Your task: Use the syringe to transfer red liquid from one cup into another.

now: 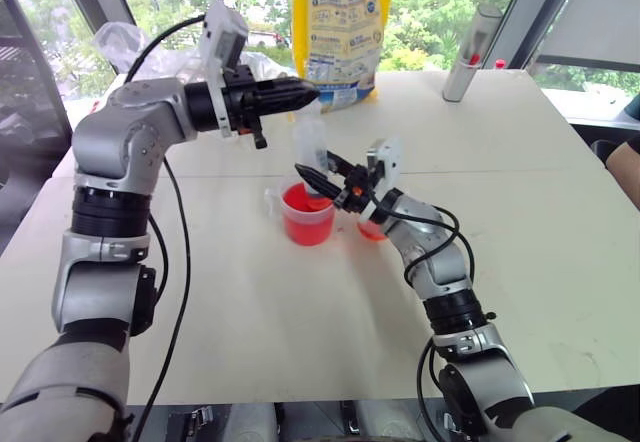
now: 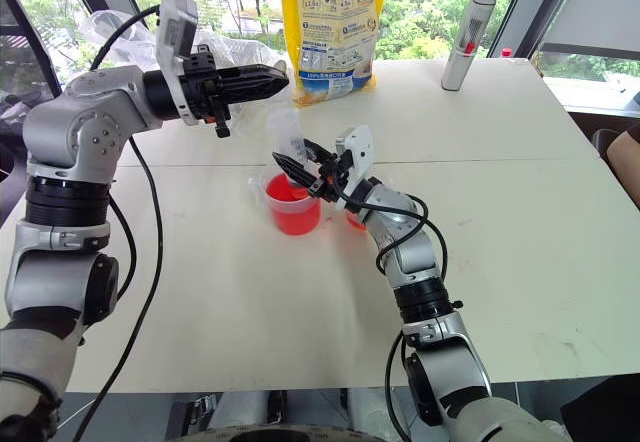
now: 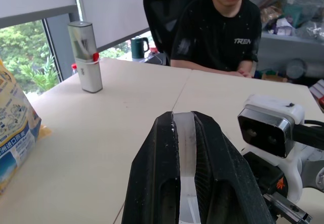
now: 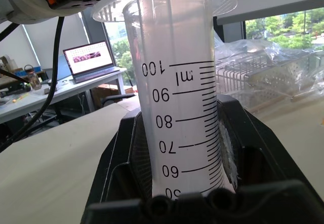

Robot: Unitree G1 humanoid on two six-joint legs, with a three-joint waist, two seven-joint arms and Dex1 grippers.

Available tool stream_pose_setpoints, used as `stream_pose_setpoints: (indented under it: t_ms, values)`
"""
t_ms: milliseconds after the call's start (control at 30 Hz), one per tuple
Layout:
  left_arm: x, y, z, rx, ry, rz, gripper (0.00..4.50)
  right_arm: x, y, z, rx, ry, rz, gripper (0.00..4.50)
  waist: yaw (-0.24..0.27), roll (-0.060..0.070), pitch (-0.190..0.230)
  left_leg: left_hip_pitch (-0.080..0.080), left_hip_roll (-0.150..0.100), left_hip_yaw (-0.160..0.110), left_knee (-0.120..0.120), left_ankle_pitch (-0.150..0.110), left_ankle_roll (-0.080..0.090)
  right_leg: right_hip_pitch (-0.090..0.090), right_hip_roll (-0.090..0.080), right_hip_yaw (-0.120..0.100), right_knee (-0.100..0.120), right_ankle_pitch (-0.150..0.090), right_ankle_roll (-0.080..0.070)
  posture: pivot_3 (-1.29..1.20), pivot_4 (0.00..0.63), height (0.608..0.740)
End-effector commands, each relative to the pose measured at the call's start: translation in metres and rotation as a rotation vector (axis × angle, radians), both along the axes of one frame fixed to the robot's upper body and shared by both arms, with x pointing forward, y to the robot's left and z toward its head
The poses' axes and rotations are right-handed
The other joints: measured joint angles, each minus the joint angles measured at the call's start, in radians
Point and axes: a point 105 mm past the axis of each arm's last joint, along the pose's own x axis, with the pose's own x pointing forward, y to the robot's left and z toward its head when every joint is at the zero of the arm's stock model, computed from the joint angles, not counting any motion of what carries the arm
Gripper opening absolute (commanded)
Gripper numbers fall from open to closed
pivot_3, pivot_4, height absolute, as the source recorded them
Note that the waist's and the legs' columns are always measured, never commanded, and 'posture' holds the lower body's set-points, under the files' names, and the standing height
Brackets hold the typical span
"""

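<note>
Syringe [image 2: 291,140]: upright over the larger cup [image 2: 293,205] of red liquid [image 2: 292,195] on the desk [image 2: 520,182], barrel clenched in my right claw [image 2: 300,170], plunger clenched in my left claw [image 2: 275,78]; drawing step, next I judge a steady upward pull.

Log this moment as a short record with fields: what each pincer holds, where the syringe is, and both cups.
left pincer: shut on the syringe's plunger top, pointing level over the table
right pincer: shut on the syringe barrel
syringe: upright, lower end down in the larger cup
larger cup: holds red liquid
smaller cup: just beside the larger cup, mostly hidden behind the right pincer, red showing in it
background: yellow bag, grey cylinder
</note>
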Motion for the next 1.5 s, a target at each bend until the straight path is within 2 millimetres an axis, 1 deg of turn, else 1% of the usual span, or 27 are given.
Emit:
stream_pose_setpoints:
  t_ms: [33,533,833,900,1000,1200,1233,1400,1500]
  values:
    - [-0.006,0.014,0.056,-0.067,-0.225,0.074,0.09,-0.017,0.021,-0.017,-0.077,0.019,0.122,1.40,0.000,0.000,0.000,0.000,0.000,0.000,0.000,0.000,0.000,0.000,0.000,0.000,0.000,0.000,0.000,0.00,0.150,0.740]
    - [-0.006,0.013,0.057,-0.070,-0.231,0.073,0.09,-0.017,0.021,-0.017,-0.080,0.016,0.124,1.40,0.000,0.000,0.000,0.000,0.000,0.000,0.000,0.000,0.000,0.000,0.000,0.000,0.000,0.000,0.000,0.00,0.150,0.740]
    - [-0.007,0.011,0.051,-0.058,-0.219,0.064,0.09,-0.016,0.021,-0.014,-0.076,0.010,0.119,1.40,0.000,0.000,0.000,0.000,0.000,0.000,0.000,0.000,0.000,0.000,0.000,0.000,0.000,0.000,0.000,0.00,0.150,0.740]
    - [-0.009,0.010,0.047,-0.051,-0.210,0.058,0.09,-0.015,0.020,-0.011,-0.073,-0.001,0.115,1.40,0.000,0.000,0.000,0.000,0.000,0.000,0.000,0.000,0.000,0.000,0.000,0.000,0.000,0.000,0.000,0.00,0.150,0.740]
    - [-0.010,0.011,0.041,-0.044,-0.192,0.056,1.32,-0.012,0.018,-0.002,-0.052,-0.015,0.100,1.40,-0.003,0.000,0.000,0.000,0.000,0.000,0.000,0.000,0.000,0.000,0.000,0.000,0.000,0.000,0.000,0.00,0.150,0.740]
    - [-0.012,0.013,0.038,-0.035,-0.198,0.067,4.27,-0.013,0.018,0.017,-0.029,-0.074,0.094,1.40,-0.005,0.000,0.000,0.003,0.000,0.000,0.000,0.000,0.000,0.002,0.000,0.000,0.000,0.000,0.000,0.00,0.150,0.740]
    - [-0.012,0.014,0.038,-0.034,-0.200,0.070,4.44,-0.013,0.018,0.021,-0.025,-0.082,0.093,1.40,-0.005,0.000,0.000,0.003,0.000,0.000,0.000,0.000,0.000,0.002,0.000,0.000,0.000,0.000,0.000,0.00,0.150,0.740]
    - [-0.012,0.021,0.041,-0.046,-0.204,0.094,4.44,-0.012,0.017,0.033,-0.006,-0.112,0.084,1.40,-0.004,0.000,0.000,0.002,0.000,0.000,0.000,0.000,0.000,0.002,0.000,0.000,0.000,0.000,0.000,0.00,0.150,0.740]
    - [-0.013,0.030,0.045,-0.064,-0.209,0.117,4.44,-0.011,0.016,0.038,-0.001,-0.124,0.074,1.40,-0.004,0.000,0.000,0.002,0.000,0.000,0.000,0.000,0.000,0.001,0.000,0.000,0.000,0.000,0.000,0.00,0.150,0.740]
